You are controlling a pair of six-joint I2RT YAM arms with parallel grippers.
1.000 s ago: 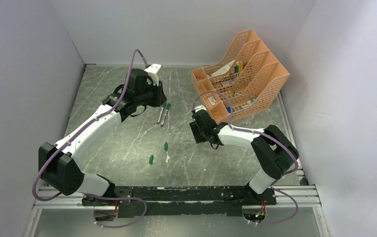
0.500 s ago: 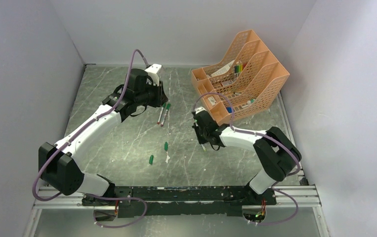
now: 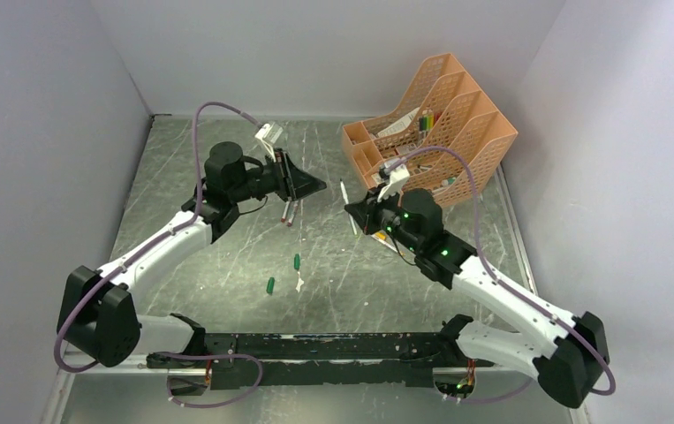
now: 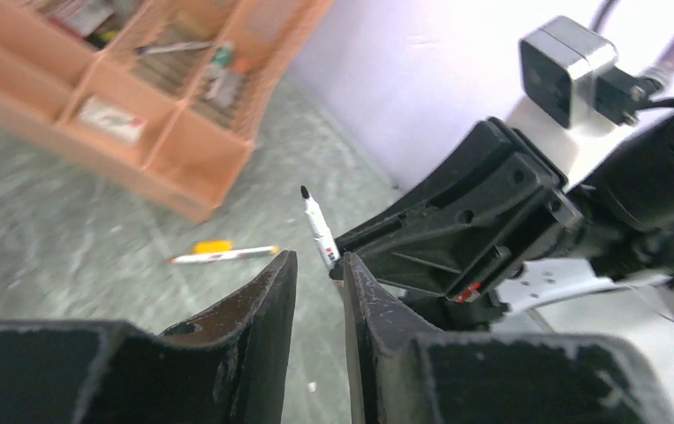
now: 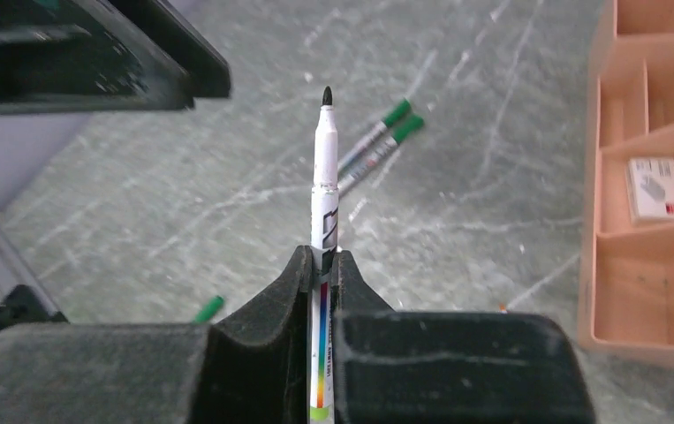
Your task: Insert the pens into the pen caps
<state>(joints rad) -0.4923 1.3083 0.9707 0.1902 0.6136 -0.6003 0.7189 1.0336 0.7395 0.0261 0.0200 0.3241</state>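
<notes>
Reaching inward with both arms, forearms raised off the base, wrists roughly level. Pointing the left gripper (image 3: 317, 185) rightward, jaws a narrow gap apart, nothing seen between. Pointing the right gripper (image 3: 353, 211) leftward at it, near but apart, clamped tight on a pen (image 5: 324, 159).

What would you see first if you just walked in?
A thin white marker pen with a dark tip sticks out of the right arm's black fingers, mid-air above the grey table. The left arm's fingers point at it from close by. Behind stands a big orange mesh plastic organiser, far right.
</notes>
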